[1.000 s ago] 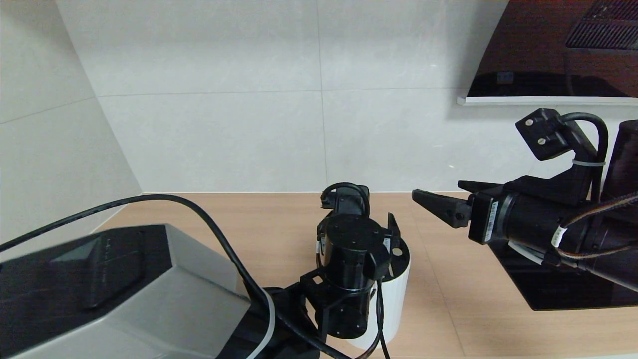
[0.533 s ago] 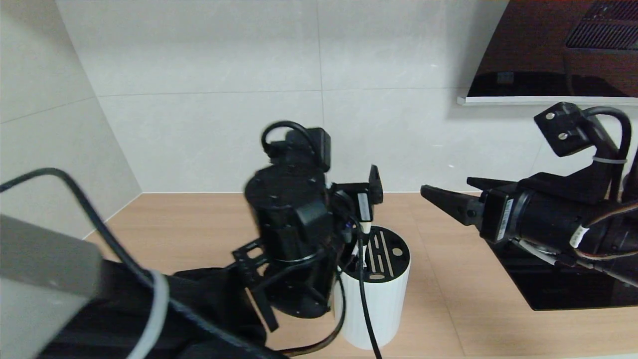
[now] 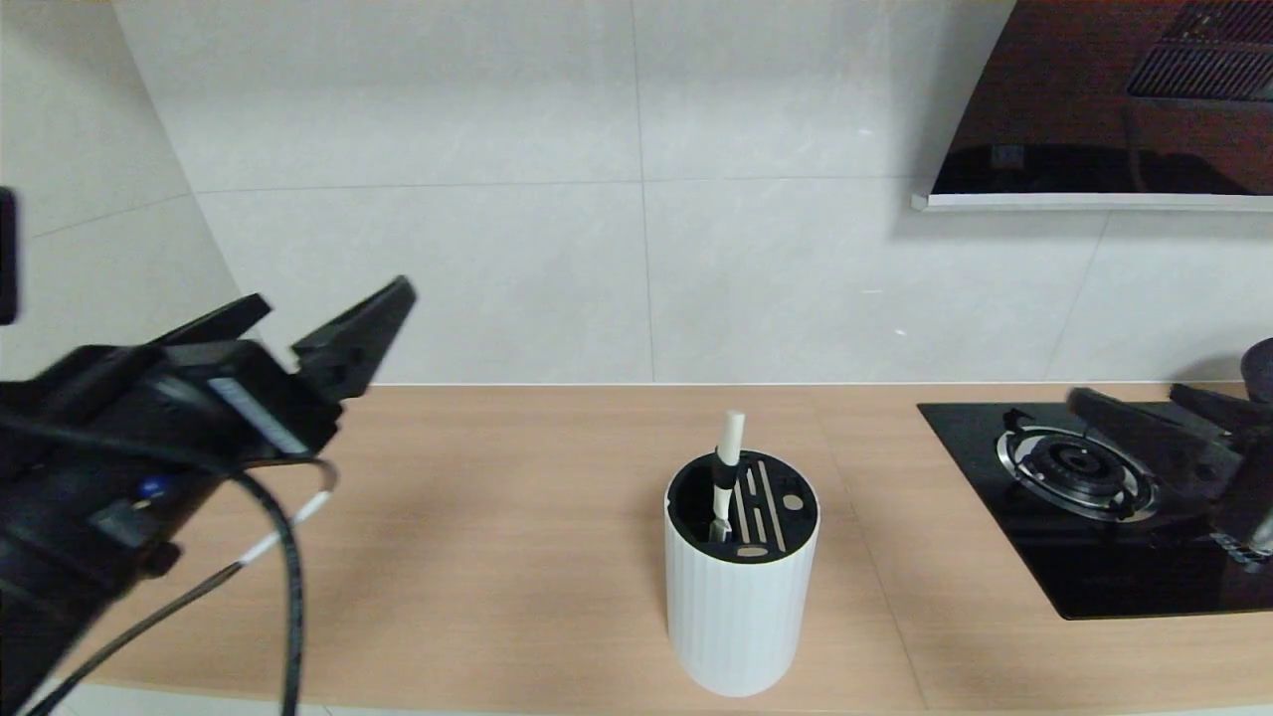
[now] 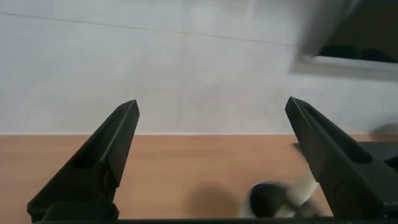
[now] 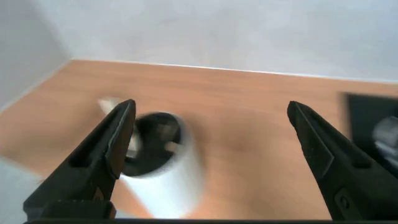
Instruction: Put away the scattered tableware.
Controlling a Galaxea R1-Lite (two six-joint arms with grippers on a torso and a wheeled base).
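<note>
The white ribbed utensil holder stands at the front edge of the counter, roughly midway along it. A white-handled utensil stands in its black slotted top, on the side toward the counter's left end, leaning slightly. Its working end is hidden inside the holder, so I cannot tell what kind of utensil it is.

The left end effector hangs above the counter's left end, released, its fingers spread wide with nothing between them. The arm behind it is blurred and cut off by the frame.

The right end effector hangs over the black hob at the counter's right end, beside the burner. It is smeared and partly cut off there. Its own wrist view shows it open and empty.

Both wrist views show the holder as a smear, partly hidden behind the fingers.
</note>
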